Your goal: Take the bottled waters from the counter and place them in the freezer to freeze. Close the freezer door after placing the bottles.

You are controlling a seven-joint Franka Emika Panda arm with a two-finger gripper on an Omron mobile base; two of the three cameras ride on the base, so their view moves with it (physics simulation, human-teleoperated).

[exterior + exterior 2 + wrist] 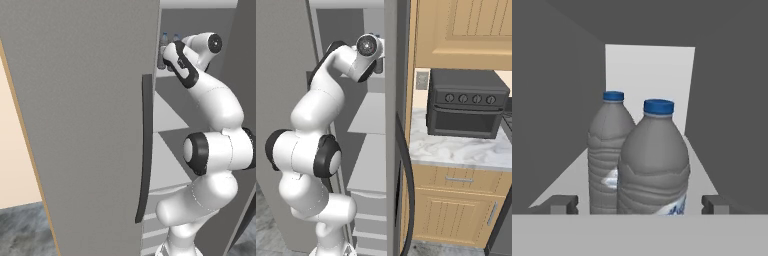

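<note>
Freezer [167, 115] top shelf [704, 175]: you've got both bottled waters [654, 165] standing upright there, near one overlapping the far one. Gripper [639, 204] is spread wide either side of the near bottle, not pinching. Freezer door [80, 125] open.

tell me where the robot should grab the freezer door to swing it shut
Grip the long dark vertical bar handle of the flat matte grey freezer door around its mid-height, coming from the front with the pincer's jaws straddling the bar sideways. The bar stands proud of the panel, so the fingers can probably close around it.
</note>
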